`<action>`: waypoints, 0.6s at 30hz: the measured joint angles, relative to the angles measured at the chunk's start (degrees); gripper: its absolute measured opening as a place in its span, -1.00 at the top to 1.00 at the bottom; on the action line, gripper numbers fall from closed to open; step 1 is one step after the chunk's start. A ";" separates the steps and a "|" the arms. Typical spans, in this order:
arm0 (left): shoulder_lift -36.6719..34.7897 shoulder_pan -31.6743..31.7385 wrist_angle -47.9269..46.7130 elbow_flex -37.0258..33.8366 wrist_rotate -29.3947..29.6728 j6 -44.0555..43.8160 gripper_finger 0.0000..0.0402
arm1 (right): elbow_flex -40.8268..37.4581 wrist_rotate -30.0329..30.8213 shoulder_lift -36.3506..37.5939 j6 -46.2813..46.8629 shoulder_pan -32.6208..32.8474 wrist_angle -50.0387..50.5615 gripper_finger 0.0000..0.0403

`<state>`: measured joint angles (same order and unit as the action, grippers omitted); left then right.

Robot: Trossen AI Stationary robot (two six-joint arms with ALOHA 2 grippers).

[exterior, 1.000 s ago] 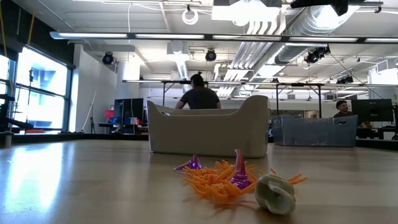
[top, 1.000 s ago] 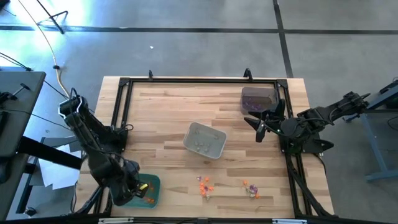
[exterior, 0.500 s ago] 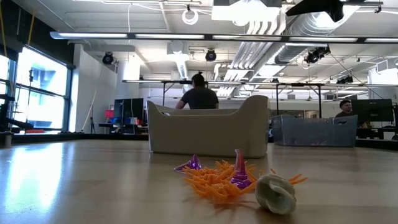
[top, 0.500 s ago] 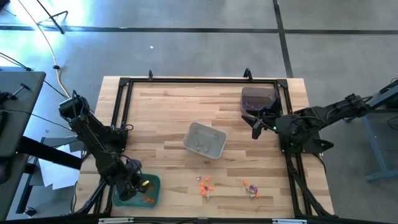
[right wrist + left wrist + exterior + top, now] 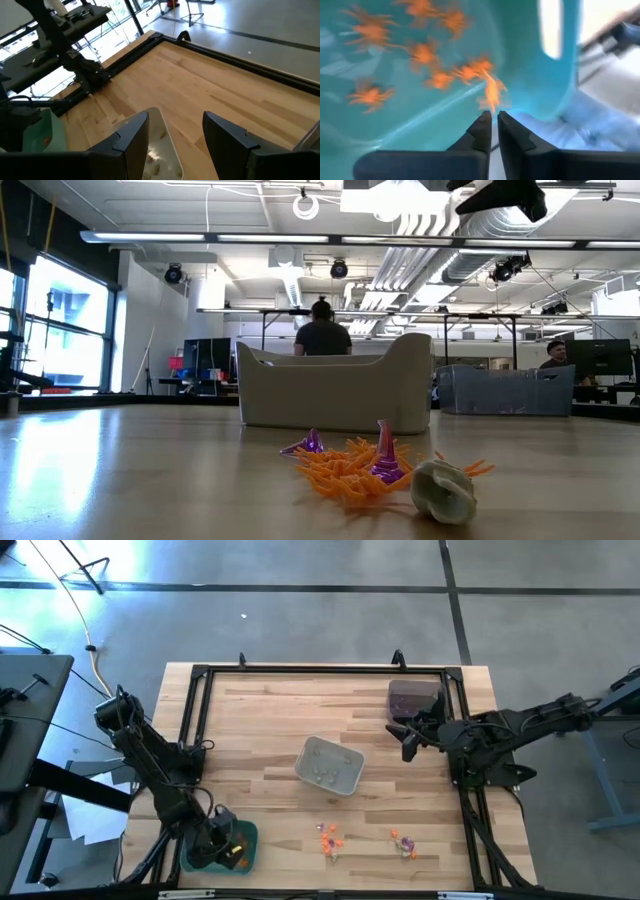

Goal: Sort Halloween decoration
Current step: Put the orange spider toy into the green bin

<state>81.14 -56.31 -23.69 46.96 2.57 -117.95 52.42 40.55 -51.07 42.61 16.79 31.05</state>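
1. High view: my left hand [image 5: 222,843] sits over the green plastic tray [image 5: 247,836] at the lower left of the wooden table [image 5: 270,730]. My right hand [image 5: 408,738] hangs by the dark tray [image 5: 414,695], upper right. Loose orange trinkets [image 5: 329,838] lie bottom centre.
2. Low view: an orange, purple and pale trinket pile [image 5: 372,468] lies in front of the grey tub [image 5: 335,392].
3. Left wrist view: fingers pinched nearly together, letting go of an orange trinket; orange spider trinkets [image 5: 422,52] lie in the tray.
4. Right wrist view: fingers part open, holding nothing.
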 joint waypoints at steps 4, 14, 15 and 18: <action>0.00 0.02 0.11 0.00 0.07 4.80 0.77 | 0.00 -1.86 -0.05 0.00 -0.81 0.00 0.10; -0.15 0.52 5.75 -0.04 10.16 8.76 0.59 | 0.00 -1.81 -0.04 1.07 -0.80 0.00 0.10; -0.18 0.52 8.06 -0.04 12.77 9.46 0.60 | 0.00 -1.81 -0.05 1.09 -0.80 0.01 0.10; -0.47 0.52 12.76 1.03 20.20 14.97 0.63 | 0.00 -1.97 -0.04 2.78 -0.80 0.05 0.10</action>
<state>80.68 -55.79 -10.93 47.99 22.77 -102.98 52.42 38.59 -51.11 45.39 15.99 31.10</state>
